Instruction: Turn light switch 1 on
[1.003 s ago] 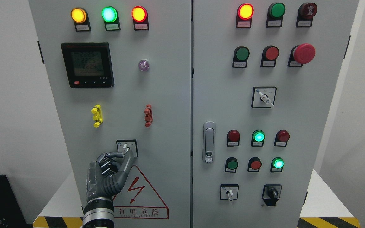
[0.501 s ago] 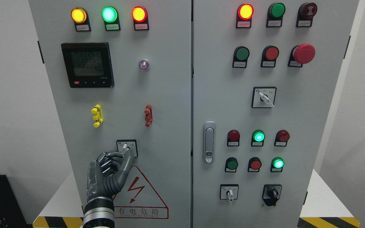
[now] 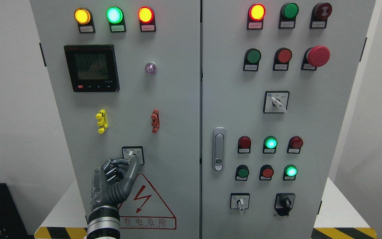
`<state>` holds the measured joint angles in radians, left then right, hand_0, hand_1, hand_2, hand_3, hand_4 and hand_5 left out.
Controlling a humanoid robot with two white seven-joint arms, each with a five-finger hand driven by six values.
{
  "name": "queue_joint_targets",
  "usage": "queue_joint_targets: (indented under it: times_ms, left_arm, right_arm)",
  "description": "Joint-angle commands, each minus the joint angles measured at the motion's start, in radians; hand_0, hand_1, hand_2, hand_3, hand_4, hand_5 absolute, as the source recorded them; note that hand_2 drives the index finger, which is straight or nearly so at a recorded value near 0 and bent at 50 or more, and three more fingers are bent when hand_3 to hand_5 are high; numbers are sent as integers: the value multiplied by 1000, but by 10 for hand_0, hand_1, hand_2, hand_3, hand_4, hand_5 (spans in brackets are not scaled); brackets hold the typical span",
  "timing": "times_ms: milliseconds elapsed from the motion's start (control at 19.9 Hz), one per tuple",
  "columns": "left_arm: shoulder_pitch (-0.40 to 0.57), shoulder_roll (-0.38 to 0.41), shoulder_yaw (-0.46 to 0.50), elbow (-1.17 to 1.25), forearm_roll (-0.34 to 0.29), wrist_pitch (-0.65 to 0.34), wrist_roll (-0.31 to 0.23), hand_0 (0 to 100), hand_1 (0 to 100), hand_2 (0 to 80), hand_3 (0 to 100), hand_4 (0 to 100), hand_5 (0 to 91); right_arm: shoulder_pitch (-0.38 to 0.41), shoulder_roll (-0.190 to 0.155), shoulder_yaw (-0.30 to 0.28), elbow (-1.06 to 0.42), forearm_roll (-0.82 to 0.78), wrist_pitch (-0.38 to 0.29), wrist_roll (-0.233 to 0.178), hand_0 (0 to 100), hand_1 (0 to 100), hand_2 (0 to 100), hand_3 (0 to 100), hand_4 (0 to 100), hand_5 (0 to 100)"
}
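**bench_lurker:** Low on the left cabinet door (image 3: 164,99), head view: the rotary light switch (image 3: 131,154) sits just above the lightning warning triangle (image 3: 144,199). What could go wrong? My guess is the small white lever slips out of the pinch mid-twist, since the hold looks shallow, or the turn stops short and the switch never clicks on.

**panel_gal:** Agreed. The left hand (image 3: 114,177) has thumb and forefinger pressed together on that lever, with the other fingers (image 3: 109,172) curled in against the palm. It's holding nothing else. No right hand anywhere in this view.
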<state>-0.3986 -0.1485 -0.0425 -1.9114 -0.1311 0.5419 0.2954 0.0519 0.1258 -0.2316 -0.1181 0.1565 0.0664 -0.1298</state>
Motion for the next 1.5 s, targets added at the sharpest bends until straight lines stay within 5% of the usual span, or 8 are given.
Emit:
queue_joint_targets:
  times_ms: [0,1454]
  left_arm:
    - [-2,0,0,0,-1,1,-1,254,635,566,946,922,873]
    - [-2,0,-10,3,1,1,-2,423,575,589,959,930,877]
  right_arm:
    - [0,0,0,0,0,0,-1,308,0,0,0,0,0]
    - [0,0,0,0,0,0,-1,308,0,0,0,0,0]
